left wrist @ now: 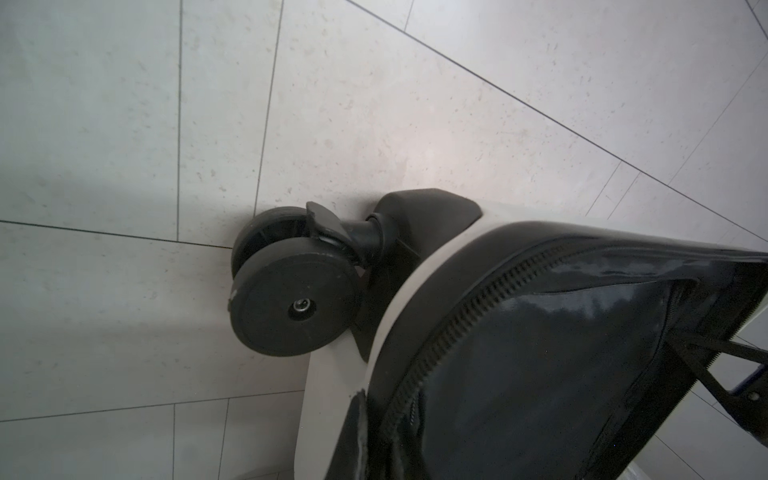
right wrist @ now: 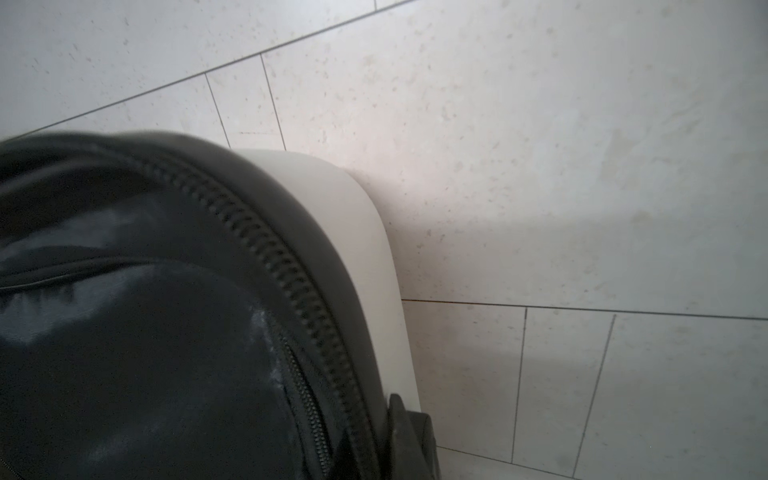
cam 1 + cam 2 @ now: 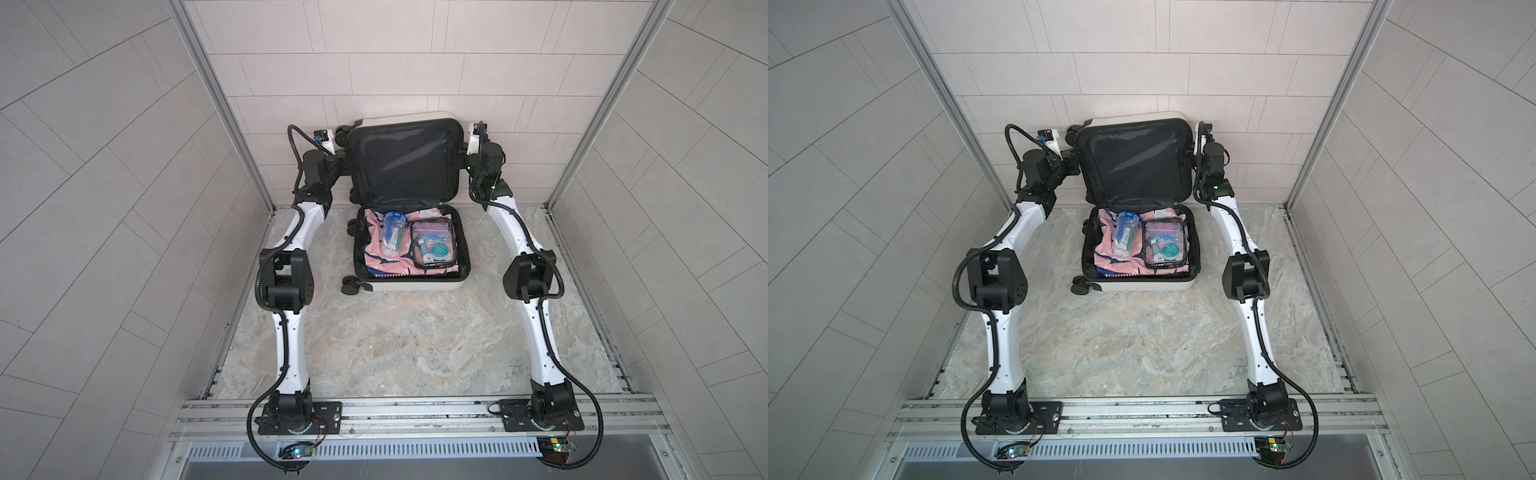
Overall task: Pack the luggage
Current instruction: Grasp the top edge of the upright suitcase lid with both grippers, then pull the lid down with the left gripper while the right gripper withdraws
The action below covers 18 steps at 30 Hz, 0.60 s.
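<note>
The luggage (image 3: 409, 286) (image 3: 1142, 286) lies open at the back of the floor in both top views. Its black-lined lid (image 3: 405, 162) (image 3: 1136, 162) stands upright near the back wall. My left gripper (image 3: 343, 160) (image 1: 376, 440) is shut on the lid's left rim (image 1: 415, 332), just below a black wheel (image 1: 291, 307). My right gripper (image 3: 461, 156) (image 2: 374, 449) is shut on the lid's right rim (image 2: 332, 249), one finger (image 2: 409, 440) on the white shell side. Inside the lower half lie a pink patterned cloth (image 3: 382, 266), a clear blue-capped container (image 3: 392, 235) and a clear pouch (image 3: 432, 243).
The tiled back wall (image 3: 395, 83) stands right behind the lid. Tiled side walls close in both sides. A black wheel (image 3: 351, 286) sticks out at the lower half's front left corner. Marbled floor (image 3: 395, 353) stretches from the luggage to the arm bases.
</note>
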Each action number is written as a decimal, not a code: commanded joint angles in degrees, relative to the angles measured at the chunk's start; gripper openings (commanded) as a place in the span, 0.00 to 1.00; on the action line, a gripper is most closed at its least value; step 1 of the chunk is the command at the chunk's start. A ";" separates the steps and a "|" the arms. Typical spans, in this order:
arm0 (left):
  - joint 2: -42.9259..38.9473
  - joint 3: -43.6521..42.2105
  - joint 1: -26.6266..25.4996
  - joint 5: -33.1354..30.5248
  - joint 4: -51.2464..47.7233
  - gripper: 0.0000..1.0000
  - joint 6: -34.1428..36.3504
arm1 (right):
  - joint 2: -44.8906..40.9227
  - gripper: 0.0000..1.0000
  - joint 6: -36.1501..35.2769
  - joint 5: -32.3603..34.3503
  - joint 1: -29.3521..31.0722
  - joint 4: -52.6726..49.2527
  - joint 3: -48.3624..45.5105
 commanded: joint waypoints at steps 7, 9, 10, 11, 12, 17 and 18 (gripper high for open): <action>-14.28 -13.17 -1.54 1.38 6.90 0.00 -1.49 | -19.42 0.00 4.97 -2.17 1.68 8.51 -27.52; -16.50 -16.02 -1.66 1.35 7.50 0.00 -1.61 | -22.01 0.00 5.13 -1.72 1.67 10.39 -32.84; -17.76 -17.79 -1.72 1.38 7.94 0.00 -1.63 | -23.24 0.00 5.21 -1.57 1.75 11.02 -35.41; -18.79 -19.45 -1.90 1.20 8.67 0.00 -1.55 | -24.34 0.00 5.26 -1.38 1.79 11.72 -37.46; -20.13 -21.40 -2.11 0.99 9.21 0.00 -1.62 | -25.67 0.00 5.36 -1.11 1.92 12.91 -40.81; -25.25 -27.96 -3.21 0.58 10.59 0.00 -0.79 | -31.01 0.00 6.70 0.78 2.46 19.02 -53.71; -26.30 -29.00 -3.62 0.23 10.47 0.00 -0.05 | -31.86 0.00 7.14 0.99 2.54 20.11 -55.84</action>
